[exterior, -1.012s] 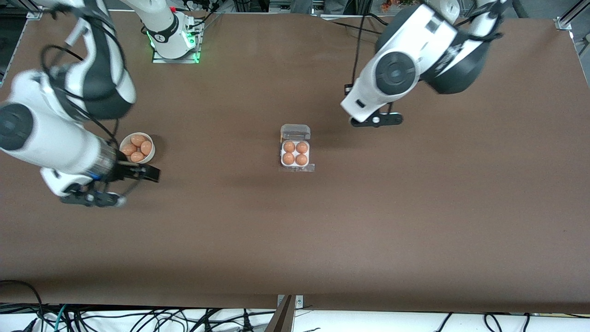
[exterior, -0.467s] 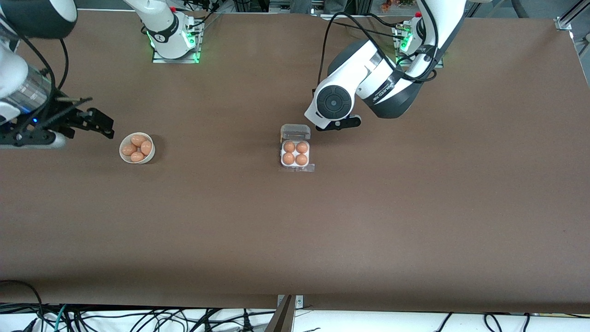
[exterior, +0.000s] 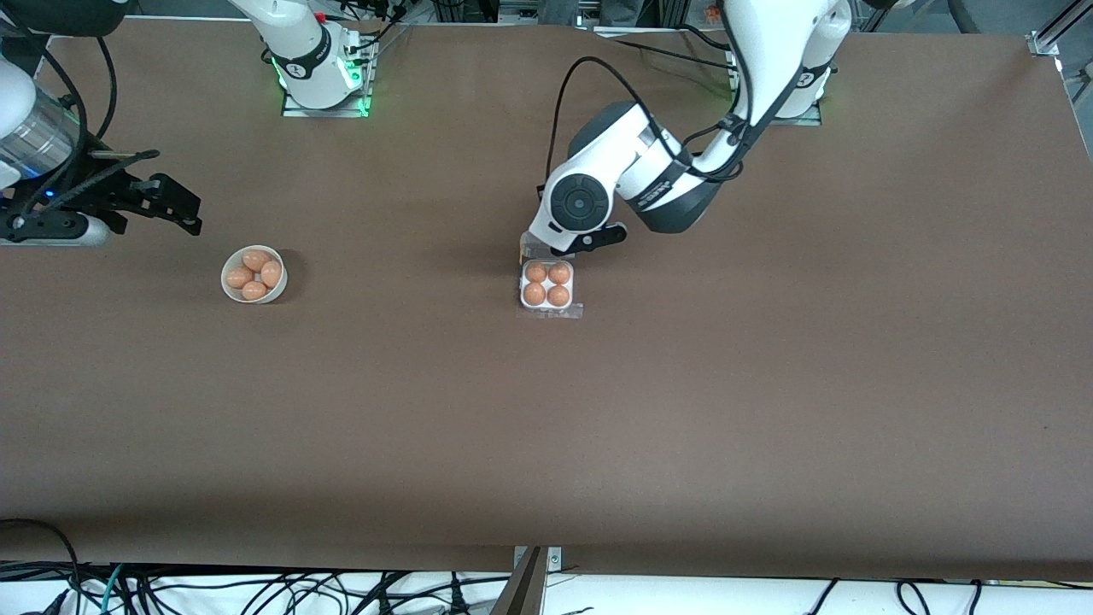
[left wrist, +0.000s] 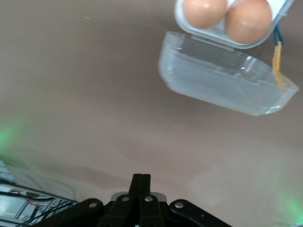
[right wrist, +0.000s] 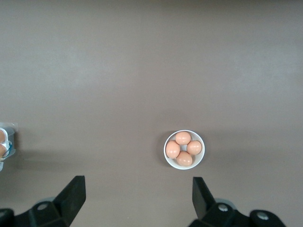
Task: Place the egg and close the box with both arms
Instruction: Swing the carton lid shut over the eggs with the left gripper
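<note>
The box (exterior: 546, 284) sits mid-table with its clear lid (left wrist: 222, 85) hinged open and lying back. Every cell holds an orange-brown egg (exterior: 535, 272), and two eggs (left wrist: 248, 21) show in the left wrist view. My left gripper (left wrist: 141, 178) is shut on nothing, well above the table beside the open lid. In the front view its own wrist (exterior: 581, 205) hides it and part of the lid. My right gripper (exterior: 181, 207) hangs open and empty over the table at the right arm's end, near the bowl.
A round white bowl (exterior: 278, 289) with several more eggs stands toward the right arm's end; it also shows between the right fingers (right wrist: 71, 194) as bowl (right wrist: 166, 150). Cables run along the table's near edge.
The left arm has swung in and dropped toward the box's open lid. The right arm has pulled away from beside the bowl toward its end of the table, still open.
</note>
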Controlling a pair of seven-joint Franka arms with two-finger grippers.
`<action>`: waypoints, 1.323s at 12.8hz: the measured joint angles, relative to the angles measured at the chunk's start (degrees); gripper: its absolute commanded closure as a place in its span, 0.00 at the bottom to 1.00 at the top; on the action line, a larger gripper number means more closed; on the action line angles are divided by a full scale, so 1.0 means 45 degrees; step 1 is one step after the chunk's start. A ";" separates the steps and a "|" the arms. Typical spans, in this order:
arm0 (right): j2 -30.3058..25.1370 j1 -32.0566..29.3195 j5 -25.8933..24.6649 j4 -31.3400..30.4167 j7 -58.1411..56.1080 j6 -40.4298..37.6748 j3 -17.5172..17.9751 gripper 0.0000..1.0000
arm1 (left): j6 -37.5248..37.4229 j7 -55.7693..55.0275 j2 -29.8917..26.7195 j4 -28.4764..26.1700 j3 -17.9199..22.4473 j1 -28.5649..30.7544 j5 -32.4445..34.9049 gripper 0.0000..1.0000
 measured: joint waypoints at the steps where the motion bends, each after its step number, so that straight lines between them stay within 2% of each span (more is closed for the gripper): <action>1: 0.0098 0.0000 0.0000 -0.0024 -0.0001 0.0016 0.0017 0.00 | 0.0336 -0.0080 0.0106 0.0008 0.0006 -0.0060 0.0000 1.00; 10: 0.0283 0.0000 -0.0117 -0.0023 -0.0006 0.0181 0.0044 0.00 | 0.2189 -0.0113 0.0797 0.0019 0.0213 -0.0050 0.0297 1.00; 17: 0.0289 -0.0009 -0.0126 -0.0024 -0.0006 0.0182 0.0009 0.00 | 0.3607 -0.0101 0.0834 0.0371 0.0920 -0.0028 0.0475 0.97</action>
